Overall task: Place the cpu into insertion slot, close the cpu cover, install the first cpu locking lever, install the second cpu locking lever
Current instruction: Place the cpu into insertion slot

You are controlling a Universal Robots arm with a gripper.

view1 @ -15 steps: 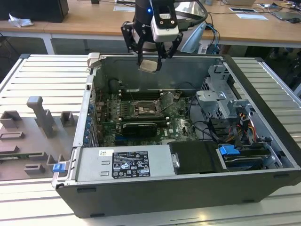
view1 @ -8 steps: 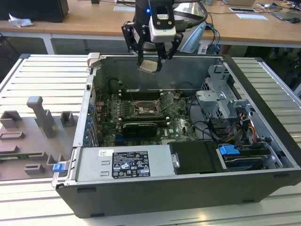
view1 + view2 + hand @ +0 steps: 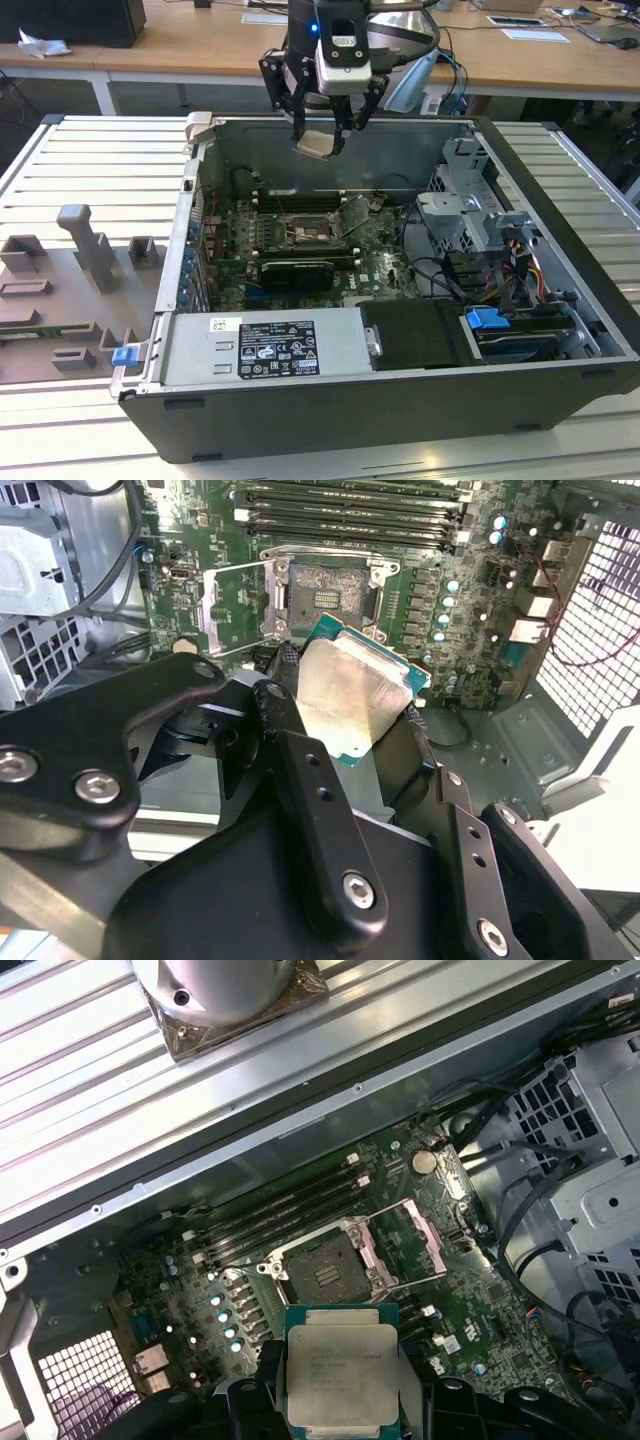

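Cpu [image 3: 343, 1375] clamped in the jaws, its edges partly hidden
Dull silver top, green rim; insertion slot [image 3: 322, 1272] sits open below.

Robotics lab or test workshop, not a home. A ribbed aluminium bench [image 3: 80, 160] carries an opened desktop computer case [image 3: 330, 420] with its motherboard [image 3: 385, 262] exposed. Grey moulded fixtures [image 3: 85, 250] stand on the bench at the exterior view's left. A robot arm [image 3: 340, 45] hangs over the case. Behind are wooden desks [image 3: 200, 55] with loose papers [image 3: 535, 33].

Cpu [image 3: 350, 680] edges behind the gripper [image 3: 345, 725]
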